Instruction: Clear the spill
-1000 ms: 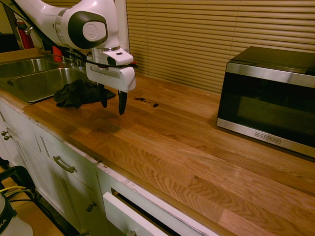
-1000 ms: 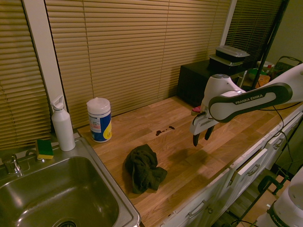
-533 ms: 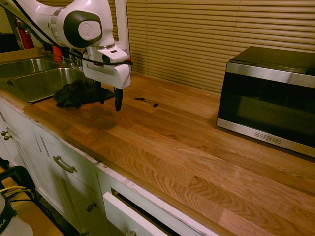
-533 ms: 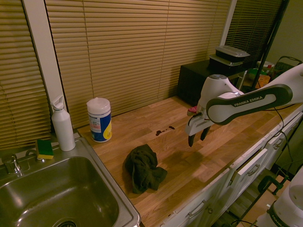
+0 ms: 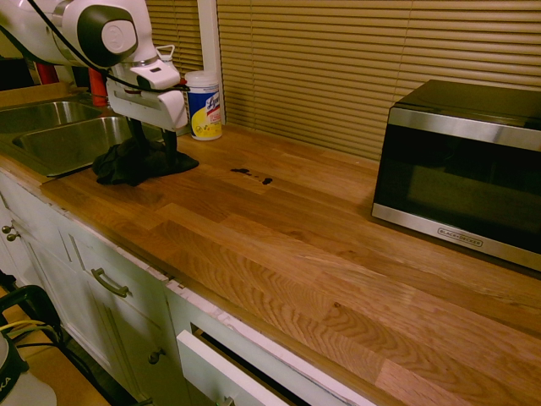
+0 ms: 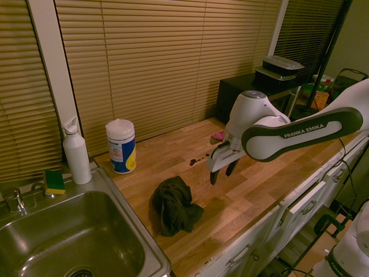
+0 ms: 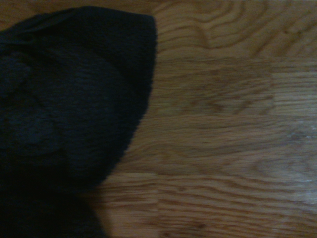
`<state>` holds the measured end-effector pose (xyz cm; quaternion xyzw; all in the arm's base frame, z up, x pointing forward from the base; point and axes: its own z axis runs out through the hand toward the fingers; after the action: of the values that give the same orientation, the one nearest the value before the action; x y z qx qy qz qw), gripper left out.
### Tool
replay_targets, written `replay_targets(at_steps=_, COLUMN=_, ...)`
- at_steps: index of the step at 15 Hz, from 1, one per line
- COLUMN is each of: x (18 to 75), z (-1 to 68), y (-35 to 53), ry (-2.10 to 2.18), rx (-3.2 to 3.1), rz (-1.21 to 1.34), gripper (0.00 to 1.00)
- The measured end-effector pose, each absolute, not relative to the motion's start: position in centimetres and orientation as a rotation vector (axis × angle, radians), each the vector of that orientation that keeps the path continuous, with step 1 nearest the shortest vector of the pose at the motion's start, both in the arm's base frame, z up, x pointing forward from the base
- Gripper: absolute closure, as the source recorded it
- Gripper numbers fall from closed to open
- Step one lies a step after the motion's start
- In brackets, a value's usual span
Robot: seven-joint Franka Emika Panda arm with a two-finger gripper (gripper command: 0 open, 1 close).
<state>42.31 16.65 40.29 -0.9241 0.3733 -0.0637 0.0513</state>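
The spill (image 5: 252, 175) is a short thin streak of dark blotches on the wooden counter, also seen as the spill (image 6: 200, 158) in the second exterior view. A crumpled dark rag (image 5: 135, 162) lies near the sink; the rag (image 6: 174, 205) is well apart from the streak. My gripper (image 5: 153, 145) hangs open and empty just above the counter at the rag's edge. From the other side the gripper (image 6: 222, 172) sits just right of the spill. The wrist view shows the rag (image 7: 64, 114) filling one side over bare wood.
A steel sink (image 5: 59, 135) is set in the counter beyond the rag. A wipes canister (image 6: 121, 146), a white bottle (image 6: 76, 153) and a sponge (image 6: 55, 180) stand by the blinds. A microwave (image 5: 465, 161) occupies the far end of the counter.
The arm has swung along the counter toward the sink, carrying the gripper from beside the spill to the rag's edge. The jaws stayed open.
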Motion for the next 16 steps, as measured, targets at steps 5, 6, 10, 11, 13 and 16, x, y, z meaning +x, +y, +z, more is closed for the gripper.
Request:
replay_targets(at_steps=5, x=45.3, z=41.6, y=23.0, ry=1.097, rx=-2.758, rz=-0.200, gripper=0.00)
replay_targets(at_steps=6, x=46.0, z=41.6, y=23.9, ry=1.099, rx=-2.752, rz=-0.200, gripper=0.00)
replay_targets(at_steps=10, x=47.8, z=39.9, y=27.9, ry=1.087, rx=-2.768, rz=-0.168, gripper=0.00)
replay_targets(at_steps=11, x=47.9, z=39.3, y=28.7, ry=1.085, rx=-2.775, rz=-0.151, gripper=0.00)
replay_targets(at_steps=13, x=48.2, z=37.9, y=29.6, ry=1.083, rx=-2.788, rz=-0.114, gripper=0.00)
replay_targets(at_steps=16, x=48.7, z=36.4, y=29.6, ry=1.101, rx=-2.800, rz=-0.080, gripper=0.00)
